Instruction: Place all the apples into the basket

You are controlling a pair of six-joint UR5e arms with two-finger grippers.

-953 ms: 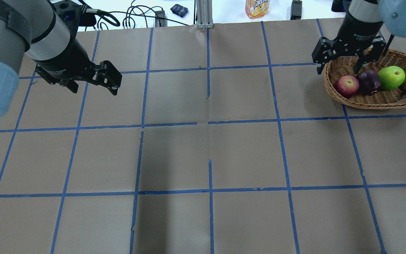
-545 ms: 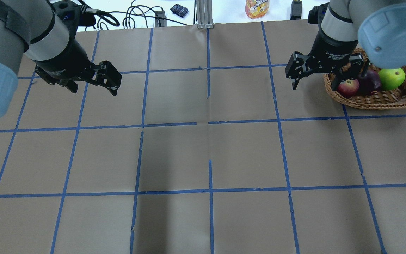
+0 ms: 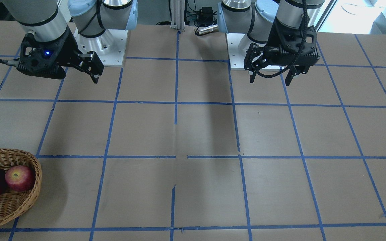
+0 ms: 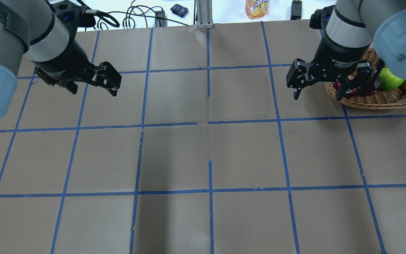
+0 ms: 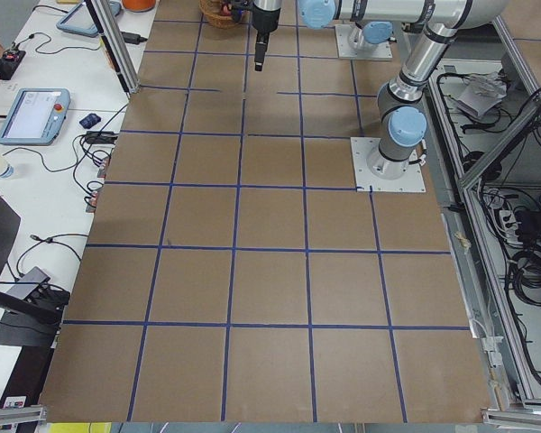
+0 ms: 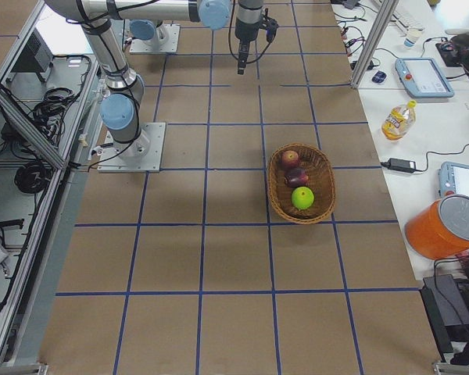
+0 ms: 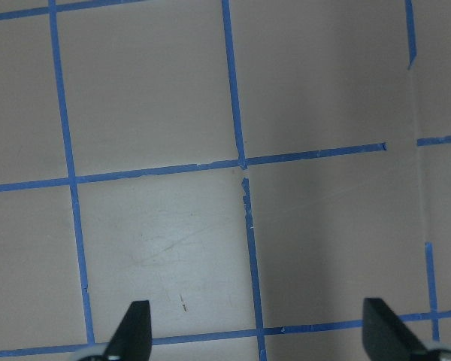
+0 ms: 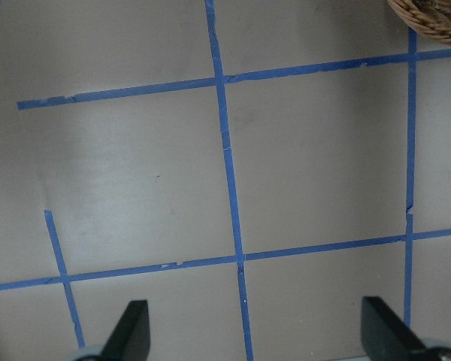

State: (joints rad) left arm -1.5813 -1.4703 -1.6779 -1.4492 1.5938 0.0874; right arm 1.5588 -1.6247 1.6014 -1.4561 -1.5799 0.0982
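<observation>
The wicker basket (image 4: 382, 100) sits at the table's far right; it also shows in the front view (image 3: 12, 207) and the right side view (image 6: 322, 183). In it lie the red apple (image 6: 290, 158), the maroon apple (image 6: 295, 177) and the lime-green apple (image 6: 302, 198). In the overhead view the green apple (image 4: 389, 80) shows, and the other two are mostly hidden behind my right gripper. My right gripper (image 4: 318, 94) is open and empty, raised just left of the basket. My left gripper (image 4: 93, 91) is open and empty above the table's far left.
The table is brown paper with a blue tape grid. An orange drink bottle (image 4: 257, 7) and cables (image 4: 132, 16) lie beyond the far edge. The basket's rim (image 8: 436, 19) shows at the top right of the right wrist view.
My right gripper has moved from over the basket to its left and toward the robot, still open and empty. The apples stay in the basket. The left arm has not moved.
</observation>
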